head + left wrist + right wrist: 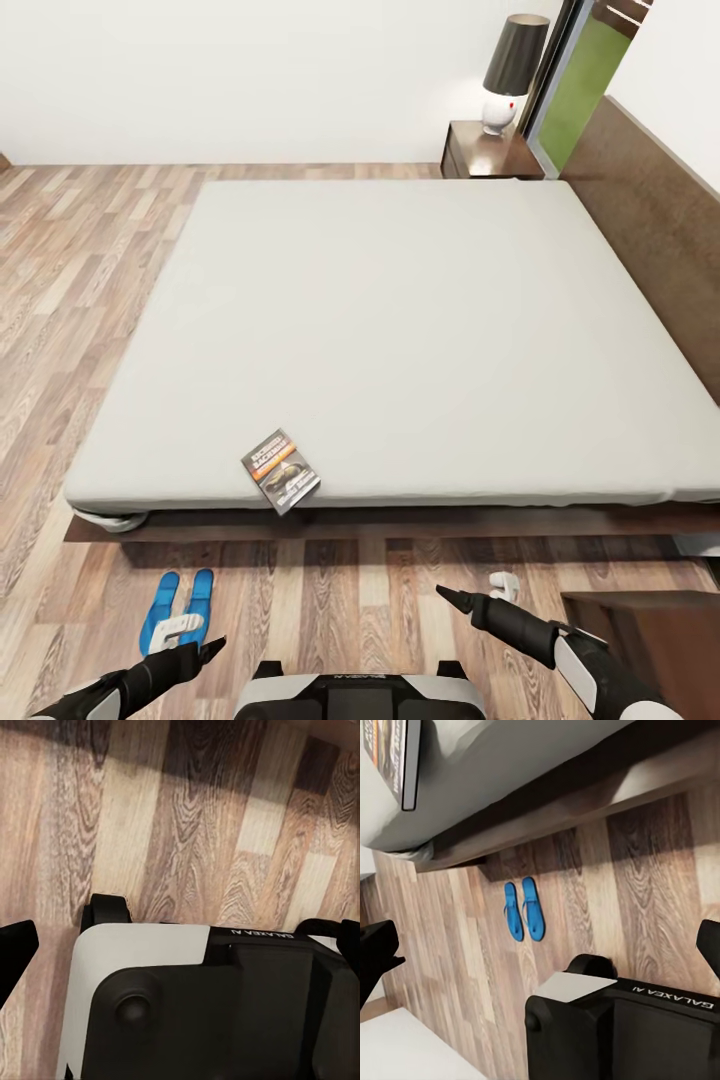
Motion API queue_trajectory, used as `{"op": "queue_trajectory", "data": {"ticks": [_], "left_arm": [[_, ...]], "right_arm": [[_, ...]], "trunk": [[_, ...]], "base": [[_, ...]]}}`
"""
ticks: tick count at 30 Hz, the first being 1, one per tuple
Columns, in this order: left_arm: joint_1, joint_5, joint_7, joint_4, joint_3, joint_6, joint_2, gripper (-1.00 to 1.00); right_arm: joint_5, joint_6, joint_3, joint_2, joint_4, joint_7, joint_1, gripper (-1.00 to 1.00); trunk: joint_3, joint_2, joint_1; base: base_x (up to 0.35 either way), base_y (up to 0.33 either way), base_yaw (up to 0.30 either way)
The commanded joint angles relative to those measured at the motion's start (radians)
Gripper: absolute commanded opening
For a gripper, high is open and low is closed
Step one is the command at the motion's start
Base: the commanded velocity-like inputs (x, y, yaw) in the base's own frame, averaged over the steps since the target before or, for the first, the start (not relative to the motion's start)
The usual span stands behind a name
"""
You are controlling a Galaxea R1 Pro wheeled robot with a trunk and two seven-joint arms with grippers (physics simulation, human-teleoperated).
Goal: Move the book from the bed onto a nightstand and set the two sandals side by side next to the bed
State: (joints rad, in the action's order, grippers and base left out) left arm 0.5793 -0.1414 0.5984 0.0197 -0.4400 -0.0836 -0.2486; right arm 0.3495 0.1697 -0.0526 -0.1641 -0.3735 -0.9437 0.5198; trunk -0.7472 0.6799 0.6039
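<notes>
The book [281, 471] lies flat on the grey mattress of the bed [400, 320], close to its front edge; it also shows in the right wrist view [394, 757]. The two blue sandals [178, 605] lie side by side on the floor just in front of the bed's left corner, and the same sandals [525, 910] are just out from the bed's edge in the right wrist view. My left gripper [205, 655] hovers open and empty beside them. My right gripper [450, 597] hangs open and empty over the floor in front of the bed. A nightstand [480, 152] stands at the bed's far right corner.
A lamp [512, 70] with a dark shade occupies the far nightstand's top. A dark brown wooden box [650, 630] stands at the near right, beside my right arm. A small white part of my right gripper shows against the floor. My own base [187, 1005] is below both grippers.
</notes>
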Motion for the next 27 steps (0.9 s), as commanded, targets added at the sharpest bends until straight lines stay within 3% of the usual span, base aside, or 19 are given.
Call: {"op": "queue_trajectory", "data": {"ticks": [1,27], "left_arm": [[0.001,-0.011,0.001,-0.001,-0.006,-0.007,0.001,1.00],[-0.001,-0.012,0.000,-0.001,-0.006,-0.007,0.025,1.00]], "right_arm": [[0.006,0.010,-0.003,0.000,0.000,-0.004,0.000,1.00],[0.007,0.017,-0.005,0.000,-0.001,0.000,0.000,1.00]], "trunk": [[-0.001,0.001,0.000],[-0.001,0.001,0.000]], "base": [[-0.179,0.111,0.000],[-0.013,0.008,0.058]]}}
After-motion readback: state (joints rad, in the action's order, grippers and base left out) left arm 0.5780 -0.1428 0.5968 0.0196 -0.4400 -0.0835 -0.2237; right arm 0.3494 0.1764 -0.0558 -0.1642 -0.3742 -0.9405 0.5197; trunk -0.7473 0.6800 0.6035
